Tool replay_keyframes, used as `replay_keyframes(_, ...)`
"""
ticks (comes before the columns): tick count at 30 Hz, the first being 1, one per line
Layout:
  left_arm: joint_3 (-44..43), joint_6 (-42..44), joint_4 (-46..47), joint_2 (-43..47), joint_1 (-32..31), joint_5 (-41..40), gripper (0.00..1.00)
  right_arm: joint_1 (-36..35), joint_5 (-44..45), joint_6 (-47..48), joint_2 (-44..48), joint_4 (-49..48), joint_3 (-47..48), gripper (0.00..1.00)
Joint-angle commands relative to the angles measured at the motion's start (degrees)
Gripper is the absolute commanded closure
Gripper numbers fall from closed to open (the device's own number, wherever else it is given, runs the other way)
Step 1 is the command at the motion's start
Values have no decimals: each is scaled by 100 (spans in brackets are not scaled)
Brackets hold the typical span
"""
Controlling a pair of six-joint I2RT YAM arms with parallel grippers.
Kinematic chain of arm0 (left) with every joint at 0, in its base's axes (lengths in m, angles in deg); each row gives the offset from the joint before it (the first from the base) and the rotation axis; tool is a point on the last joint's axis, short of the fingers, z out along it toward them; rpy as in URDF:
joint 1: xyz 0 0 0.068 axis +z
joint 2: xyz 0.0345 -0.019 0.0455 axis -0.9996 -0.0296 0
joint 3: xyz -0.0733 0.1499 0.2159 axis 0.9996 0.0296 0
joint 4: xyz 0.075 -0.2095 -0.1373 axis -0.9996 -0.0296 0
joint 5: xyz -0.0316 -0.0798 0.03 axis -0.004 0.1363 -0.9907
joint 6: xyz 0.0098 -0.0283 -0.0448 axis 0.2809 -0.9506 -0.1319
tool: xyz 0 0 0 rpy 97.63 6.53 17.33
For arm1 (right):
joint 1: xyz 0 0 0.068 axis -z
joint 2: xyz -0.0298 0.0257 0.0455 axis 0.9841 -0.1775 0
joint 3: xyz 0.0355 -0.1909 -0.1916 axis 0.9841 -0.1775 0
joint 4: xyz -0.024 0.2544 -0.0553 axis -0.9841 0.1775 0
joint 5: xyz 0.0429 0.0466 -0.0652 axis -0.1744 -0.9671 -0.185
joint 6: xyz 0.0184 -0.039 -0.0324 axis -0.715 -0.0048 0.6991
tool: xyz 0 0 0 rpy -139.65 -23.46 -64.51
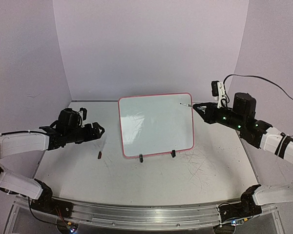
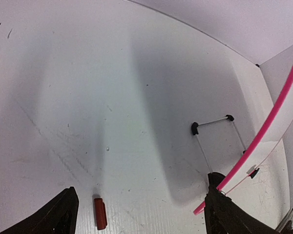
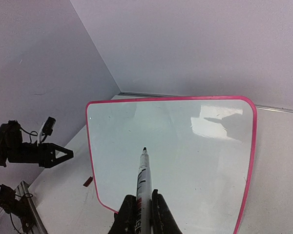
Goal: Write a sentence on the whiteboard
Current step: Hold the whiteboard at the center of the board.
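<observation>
Red plastic came first at the left: a small cap [image 1: 100,155] lay on the table [image 1: 200,168], just near the left gripper [image 1: 100,130]. This gripper hung low over the table with its fingers [image 2: 63,212] spread wide and nothing between them. I judged that the cap was left there so the pen could write.

Right of it, in the middle, stood the whiteboard [image 1: 156,126]. It leaned back on a wire stand [image 2: 217,141] with black feet, probably so that its face was turned up toward the arms. No sentence was on it; I saw only pale reflections (they could be mistaken for marks).

At the far right corner of the board, the right gripper [image 1: 200,108] was pressed together on a marker [image 3: 142,178]. The marker lay along the fingers and pointed forward, which let the dark tip reach the board before the hand did. This looked like the start of a first stroke, though an odd corner for beginning a line.

Some things were not clear. Whether the tip touched the surface or hung just above it, I could not tell from any view. The left wrist view cut off most of the board and showed only its pink rim, and the right wrist view cut off the lower part of its own fingers.
</observation>
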Motion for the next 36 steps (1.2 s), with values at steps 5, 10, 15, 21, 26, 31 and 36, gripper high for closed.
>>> replay_keyframes(5, -46, 59, 1142, -95, 234, 1306, 9, -919, 1076, 526, -114, 242, 689, 100)
replay_keyframes(10, 28, -16, 1668, -200, 333, 1731, 9, -1709, 1666, 758, -755, 329, 1287, 100)
replay_keyframes(15, 193, 24, 2480, -254, 345, 2376, 10, -2106, 1723, 835, -1432, 300, 1850, 100)
replay_keyframes(21, 418, 46, 3670, -601, 353, 3090, 12, -2334, 1794, 1002, -2045, 407, 2376, 100)
replay_keyframes(26, 207, 113, 4278, -1165, 362, 3670, 13, -2420, 1705, 1123, -2365, 439, 2671, 100)
replay_keyframes(31, -174, 116, 4638, -1851, 362, 4172, 18, -2608, 2129, 1262, -2795, 676, 3195, 100)
replay_keyframes(36, -422, 27, 5022, -2397, 359, 4585, 29, -2762, 2503, 1399, -3275, 868, 3644, 100)
